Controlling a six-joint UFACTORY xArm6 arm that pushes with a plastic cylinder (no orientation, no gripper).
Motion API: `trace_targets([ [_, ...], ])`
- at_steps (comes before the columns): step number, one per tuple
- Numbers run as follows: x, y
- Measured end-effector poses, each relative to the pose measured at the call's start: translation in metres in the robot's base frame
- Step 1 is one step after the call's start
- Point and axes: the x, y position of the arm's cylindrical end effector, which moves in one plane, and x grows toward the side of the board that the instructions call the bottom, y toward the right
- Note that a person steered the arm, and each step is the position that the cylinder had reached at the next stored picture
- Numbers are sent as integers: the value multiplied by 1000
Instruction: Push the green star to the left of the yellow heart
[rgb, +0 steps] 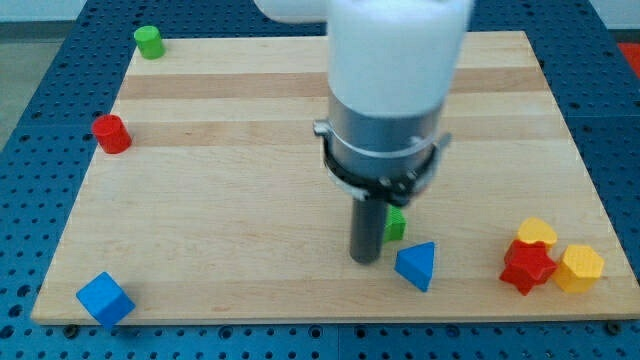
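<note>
The green star (396, 224) is mostly hidden behind my rod; only a small green part shows at the rod's right side, in the lower middle of the board. My tip (365, 259) rests on the board just left of and touching or nearly touching the green star. The yellow heart (538, 233) lies far to the view's right, near the board's lower right corner. The green star is well to the left of the yellow heart.
A blue triangle (417, 265) lies just right of my tip. A red star (526, 265) and a yellow hexagon (580, 267) sit by the heart. A blue cube (105, 298) is at lower left, a red cylinder (111, 133) at left, a green cylinder (149, 41) at top left.
</note>
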Motion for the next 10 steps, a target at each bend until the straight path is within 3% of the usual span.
trace_targets([
  [1, -27, -21],
  [3, -29, -35],
  [6, -26, 41],
  [10, -26, 77],
])
